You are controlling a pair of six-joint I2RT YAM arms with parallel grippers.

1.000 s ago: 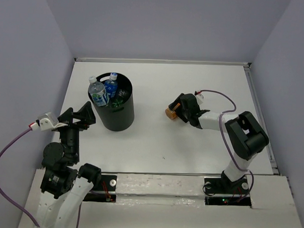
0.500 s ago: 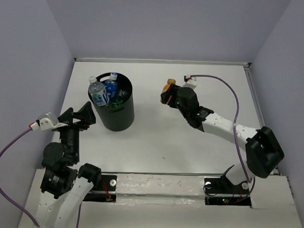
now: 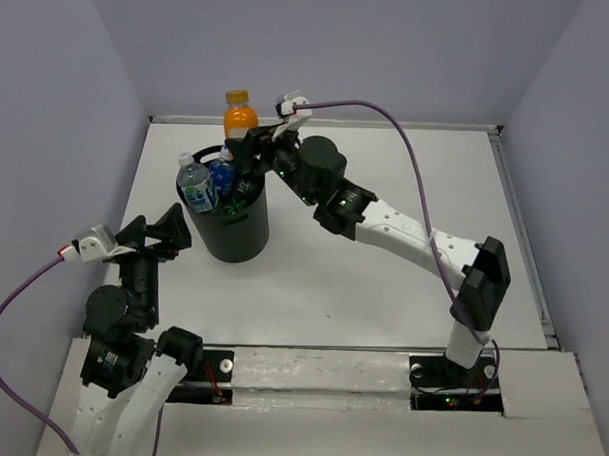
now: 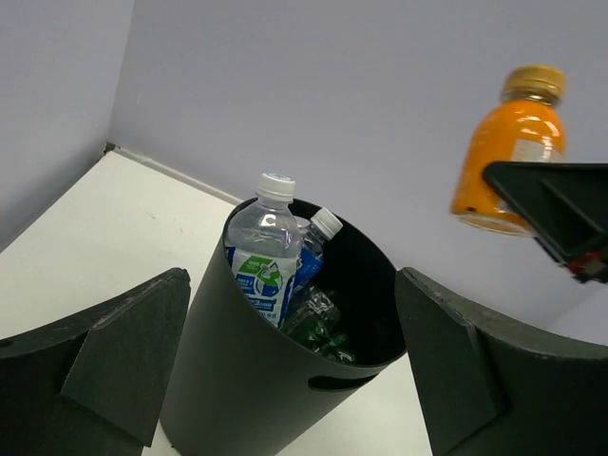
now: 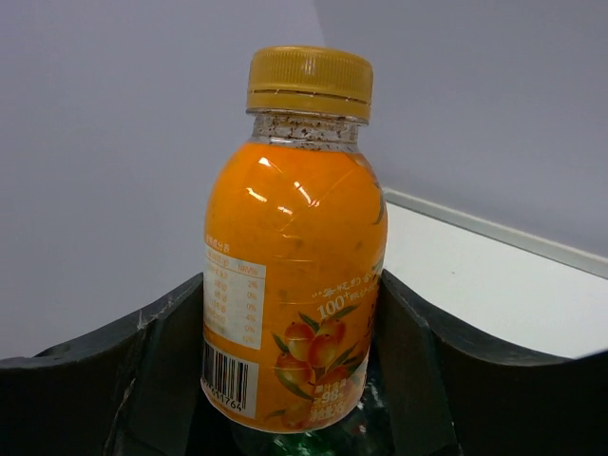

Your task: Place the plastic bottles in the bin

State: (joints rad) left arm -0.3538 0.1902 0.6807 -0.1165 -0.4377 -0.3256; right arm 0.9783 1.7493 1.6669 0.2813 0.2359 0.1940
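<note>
The left gripper [image 3: 156, 231] is at the left side of the table [image 3: 383, 281], near the bin [image 3: 239, 236] and pointing at it. Its two fingers are spread wide and there is nothing between them.

The black bin stands upright on the table, a little left of the middle. Several bottles are already inside. A clear bottle with a green-white label [image 3: 196, 184] leans on the left wall and its white cap rises over the rim. Just beside it, to the right, is a bottle with a blue label [image 3: 222, 173], also with a white cap. In the left wrist view, deeper in the bin, there is a clear bottle [image 4: 312, 306] and under it something green [image 4: 323, 334]; I cannot tell exactly how many bottles lie down there.

The orange bottle [image 3: 240, 116] is in the air, upright with its yellow cap on top, above the far part of the bin rim. The right gripper [image 3: 249, 146] has its fingers closed on the lower half of this bottle, one finger on each side, as the right wrist view shows. The right arm is stretched from the right side across the table to the bin. The bottle does not touch the bin or the other bottles.
</note>
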